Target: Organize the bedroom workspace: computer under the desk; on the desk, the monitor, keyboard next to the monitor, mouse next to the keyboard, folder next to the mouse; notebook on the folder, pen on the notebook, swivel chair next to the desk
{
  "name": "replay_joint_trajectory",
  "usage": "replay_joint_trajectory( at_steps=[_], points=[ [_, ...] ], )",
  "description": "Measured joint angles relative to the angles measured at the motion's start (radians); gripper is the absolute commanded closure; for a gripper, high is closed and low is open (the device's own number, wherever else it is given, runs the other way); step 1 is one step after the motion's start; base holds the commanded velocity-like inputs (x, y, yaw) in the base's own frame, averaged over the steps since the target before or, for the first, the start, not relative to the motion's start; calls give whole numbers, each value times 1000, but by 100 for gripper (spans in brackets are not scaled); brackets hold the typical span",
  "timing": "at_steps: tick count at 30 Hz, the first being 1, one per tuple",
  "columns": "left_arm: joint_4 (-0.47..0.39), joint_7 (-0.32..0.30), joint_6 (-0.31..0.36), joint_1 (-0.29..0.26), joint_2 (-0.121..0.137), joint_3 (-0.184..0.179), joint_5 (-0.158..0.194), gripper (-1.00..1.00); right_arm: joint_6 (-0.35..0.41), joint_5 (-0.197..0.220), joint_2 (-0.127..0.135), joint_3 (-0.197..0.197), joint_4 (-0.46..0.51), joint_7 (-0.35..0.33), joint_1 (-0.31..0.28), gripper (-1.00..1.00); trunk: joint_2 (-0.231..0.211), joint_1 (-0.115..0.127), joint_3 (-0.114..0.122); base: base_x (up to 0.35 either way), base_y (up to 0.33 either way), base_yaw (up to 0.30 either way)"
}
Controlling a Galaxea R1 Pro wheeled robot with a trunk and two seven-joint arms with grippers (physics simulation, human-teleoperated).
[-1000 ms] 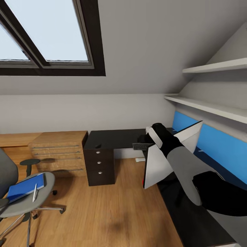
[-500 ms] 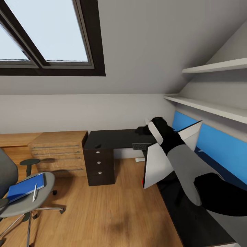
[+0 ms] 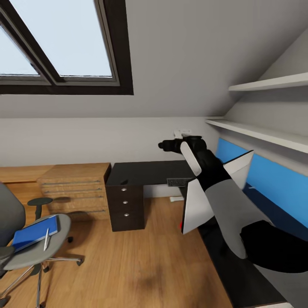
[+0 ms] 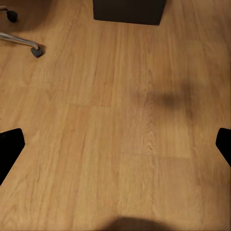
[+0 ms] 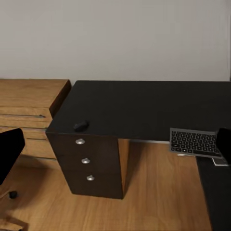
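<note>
The black desk (image 3: 145, 171) stands against the far wall, with drawers at its left end. A grey keyboard (image 3: 179, 182) lies at the desk's front edge, and it is seen again as the keyboard (image 5: 195, 142) well to the right of the small dark mouse (image 5: 81, 126) on the desk top (image 5: 144, 103). A white flat panel with a black edge (image 3: 196, 205), seemingly the monitor, leans by my right arm. My right gripper (image 3: 167, 146) hangs open high above the desk. The swivel chair (image 3: 25, 252) carries a blue folder or notebook (image 3: 34, 232) and a pen (image 3: 46, 238). My left gripper (image 4: 115, 144) is open over bare floor.
A wooden drawer unit (image 3: 75, 188) stands left of the desk. White shelves (image 3: 265, 132) and a blue panel (image 3: 278, 184) run along the right wall over a dark surface (image 3: 239, 273). A chair caster (image 4: 36, 50) shows on the wood floor (image 3: 137, 265).
My right arm has lifted its gripper up and to the left, from the keyboard's level to well above the desk. The view has shifted slightly.
</note>
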State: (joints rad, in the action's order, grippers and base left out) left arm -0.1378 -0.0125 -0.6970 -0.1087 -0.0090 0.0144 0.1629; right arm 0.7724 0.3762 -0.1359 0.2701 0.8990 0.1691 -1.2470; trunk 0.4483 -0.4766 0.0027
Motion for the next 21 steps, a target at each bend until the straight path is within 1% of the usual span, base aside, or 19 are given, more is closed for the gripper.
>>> replay_joint_trajectory(
  at_steps=[3, 6, 9, 11, 13, 17, 21],
  points=[
    [0, 0, 0, 0, 0, 0, 0, -100, -48, -1, -3, 22, 4, 2, 2, -100, 0, 0, 0, -93, 238, 0],
    [0, 0, 0, 0, -1, 0, 0, -100, -85, -1, -4, 56, 5, 3, 6, -100, 0, 0, 0, -101, 262, 0],
    [0, 0, 0, 0, -1, 0, 0, -100, -108, -1, -5, 86, 5, 3, 9, -100, 0, 0, 0, -106, 274, 0],
    [0, 0, 0, 0, -1, 0, 0, -100, -117, 0, -6, 100, 4, 4, 10, -100, 0, 0, 0, -108, 279, 0],
    [1, 0, 1, 0, -1, 0, 0, -100, -125, 1, -8, 111, 2, 4, 14, -100, 0, 0, 0, -109, 283, 0],
    [1, 0, 1, 0, -1, 0, 0, -100, -132, 1, -11, 119, -11, 3, 30, -100, 0, 0, 0, -103, 261, 0],
    [1, 0, 1, 0, -2, 0, 0, -100, -137, 2, -15, 122, -57, 2, 43, -100, 0, 0, 0, -53, 131, 0]
  ],
)
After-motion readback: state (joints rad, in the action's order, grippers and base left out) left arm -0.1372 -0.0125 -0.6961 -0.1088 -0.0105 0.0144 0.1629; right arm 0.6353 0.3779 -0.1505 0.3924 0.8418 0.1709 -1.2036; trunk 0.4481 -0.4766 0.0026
